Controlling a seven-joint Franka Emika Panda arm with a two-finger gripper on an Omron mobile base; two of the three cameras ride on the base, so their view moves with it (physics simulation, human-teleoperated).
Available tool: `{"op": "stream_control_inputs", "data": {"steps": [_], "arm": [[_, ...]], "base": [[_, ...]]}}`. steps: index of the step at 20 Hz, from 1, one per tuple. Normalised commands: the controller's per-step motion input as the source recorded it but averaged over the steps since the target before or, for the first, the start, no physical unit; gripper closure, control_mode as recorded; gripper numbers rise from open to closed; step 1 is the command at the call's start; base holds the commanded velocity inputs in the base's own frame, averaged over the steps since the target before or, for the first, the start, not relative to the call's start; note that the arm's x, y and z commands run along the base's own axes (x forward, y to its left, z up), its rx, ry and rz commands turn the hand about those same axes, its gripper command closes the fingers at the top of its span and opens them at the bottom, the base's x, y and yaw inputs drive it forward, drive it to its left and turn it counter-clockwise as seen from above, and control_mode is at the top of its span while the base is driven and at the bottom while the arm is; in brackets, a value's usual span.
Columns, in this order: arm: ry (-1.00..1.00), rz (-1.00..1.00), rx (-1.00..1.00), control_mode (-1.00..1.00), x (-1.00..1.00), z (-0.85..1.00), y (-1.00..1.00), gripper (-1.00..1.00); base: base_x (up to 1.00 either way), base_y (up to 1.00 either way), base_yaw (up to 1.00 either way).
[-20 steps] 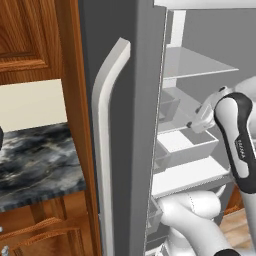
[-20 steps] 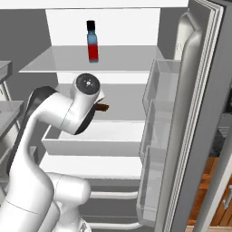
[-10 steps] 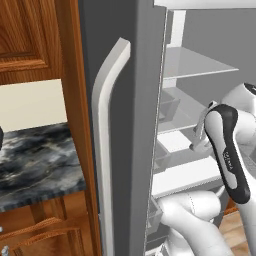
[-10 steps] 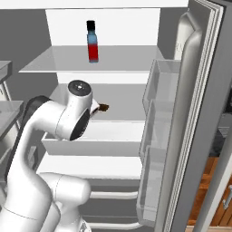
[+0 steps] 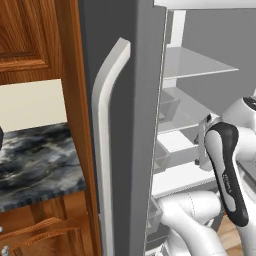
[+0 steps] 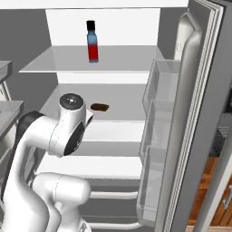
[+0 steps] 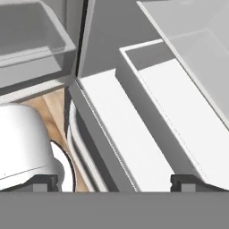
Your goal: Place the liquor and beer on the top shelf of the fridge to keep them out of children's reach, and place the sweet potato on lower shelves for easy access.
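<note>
inside the open fridge (image 6: 199, 104) the liquor (image 6: 93, 41) stands on the top shelf (image 6: 122, 59), the sweet potato (image 6: 99, 107) lies lower toward six o'clock, no beer is in view, and the gripper (image 7: 114, 181) spreads wide, empty.

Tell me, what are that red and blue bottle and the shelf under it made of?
The liquor looks like smooth coloured glass or plastic with a black cap; the flat rendering leaves it open. The top shelf looks like translucent grey-white glass or plastic: the fridge's back wall shows faintly through.
</note>
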Motion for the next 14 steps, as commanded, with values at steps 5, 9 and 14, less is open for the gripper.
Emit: {"op": "stream_control_inputs", "data": {"steps": [5, 9, 14], "arm": [[-0.01, 0.19, -0.07, -1.0, -0.06, -0.01, 0.0, -1.0], [-0.03, 0.1, -0.05, 1.0, -0.07, 0.0, 0.0, -1.0], [0.0, 0.0, 0.0, 1.0, 0.0, 0.0, 0.0, -1.0]], "base": [[0.0, 0.0, 0.0], [-0.06, 0.0, 0.1], [-0.41, -0.08, 0.17]]}}
